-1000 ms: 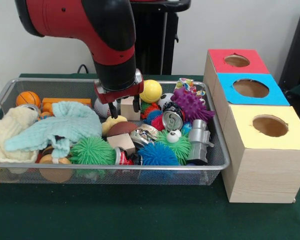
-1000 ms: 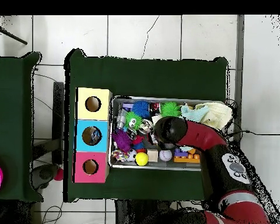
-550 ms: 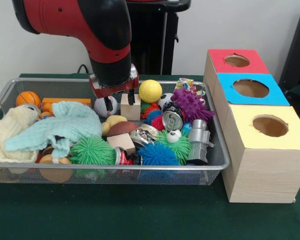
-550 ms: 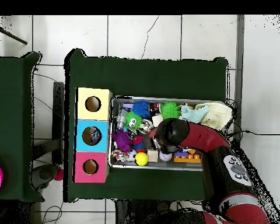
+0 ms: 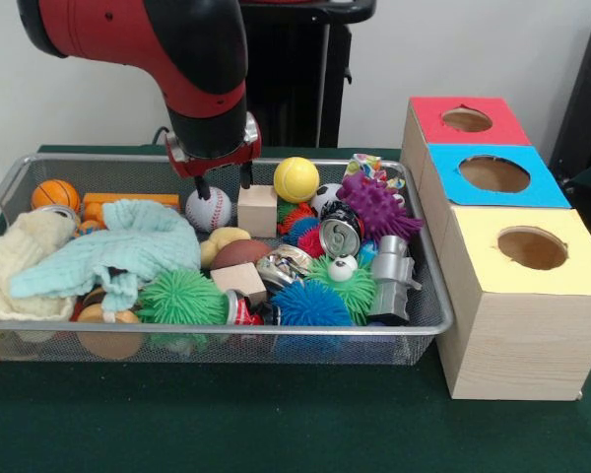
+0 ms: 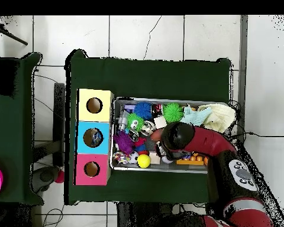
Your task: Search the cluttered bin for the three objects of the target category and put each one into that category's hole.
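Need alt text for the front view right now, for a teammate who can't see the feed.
The red and black arm's open, empty gripper hangs just above a baseball and a wooden block in a wire bin of mixed toys. Beside the bin stand three wooden boxes with holes, topped red, blue and yellow.

Even, fairly bright indoor light, apparently from above; no harsh glare. Soft shadow under the wire bin [image 5: 426, 325] on the green cloth, well below the gripper [image 5: 223, 182]. Small highlight on the crushed can [image 5: 339, 236] to the lower right of the gripper in the front view (metal top catches light). Front view slightly soft throughout. Overhead view evenly lit, small detail hard to read.
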